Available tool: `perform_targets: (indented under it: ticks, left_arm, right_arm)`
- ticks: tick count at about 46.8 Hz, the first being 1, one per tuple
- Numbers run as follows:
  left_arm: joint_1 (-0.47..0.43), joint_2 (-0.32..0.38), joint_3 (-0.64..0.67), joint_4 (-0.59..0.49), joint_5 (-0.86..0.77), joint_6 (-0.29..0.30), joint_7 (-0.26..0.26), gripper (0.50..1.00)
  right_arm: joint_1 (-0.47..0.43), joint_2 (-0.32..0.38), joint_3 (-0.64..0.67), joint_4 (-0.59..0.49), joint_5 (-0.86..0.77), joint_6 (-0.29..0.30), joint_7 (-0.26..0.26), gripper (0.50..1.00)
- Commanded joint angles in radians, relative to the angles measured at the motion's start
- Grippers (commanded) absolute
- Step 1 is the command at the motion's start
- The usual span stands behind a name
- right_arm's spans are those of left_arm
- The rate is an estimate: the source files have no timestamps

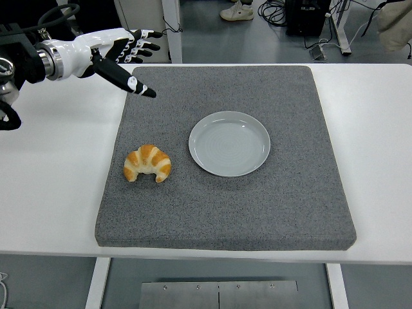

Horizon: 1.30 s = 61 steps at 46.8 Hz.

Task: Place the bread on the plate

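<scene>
A golden croissant (pixel 147 163) lies on the grey foam mat (pixel 270 199), at its left side. Just to its right sits an empty pale grey plate (pixel 229 143). My left hand (pixel 125 58) hovers over the mat's far left corner, well behind the croissant, with its fingers spread and holding nothing. Its thumb points down toward the mat. The right arm does not show.
The mat covers most of the white table (pixel 55 187). Beyond the table's far edge are table legs, cables and a person's shoes (pixel 237 11) on the floor.
</scene>
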State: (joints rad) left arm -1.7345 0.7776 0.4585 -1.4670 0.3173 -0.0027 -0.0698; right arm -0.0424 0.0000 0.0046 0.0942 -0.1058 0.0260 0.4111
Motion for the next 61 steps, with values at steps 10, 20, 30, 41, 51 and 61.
perform_targets:
  ticks: [10,20,30,41,51,61]
  left_arm:
    - [0.091,0.077,-0.004,-0.047,0.278,0.007,-0.034,0.963]
    - [0.317,0.084,-0.142,-0.044,0.394,0.078,-0.122,0.963]
    - [0.489,0.083,-0.241,-0.035,0.557,0.139,-0.159,0.957]
    - [0.586,0.051,-0.273,0.027,0.635,0.191,-0.237,0.943]
    - [0.624,0.015,-0.273,0.096,0.638,0.237,-0.281,0.940]
    - [0.656,-0.024,-0.274,0.123,0.638,0.266,-0.295,0.939]
  right_arm:
    - [-0.001,0.000,0.000,-0.001,0.000,0.000,0.000,1.000]
    - [0.001,0.000,0.000,-0.001,0.000,0.000,0.000,1.000]
    - [0.001,0.000,0.000,-0.001,0.000,0.000,0.000,1.000]
    - [0.001,0.000,0.000,-0.001,0.000,0.000,0.000,1.000]
    - [0.001,0.000,0.000,-0.001,0.000,0.000,0.000,1.000]
    - [0.001,0.000,0.000,-0.001,0.000,0.000,0.000,1.000]
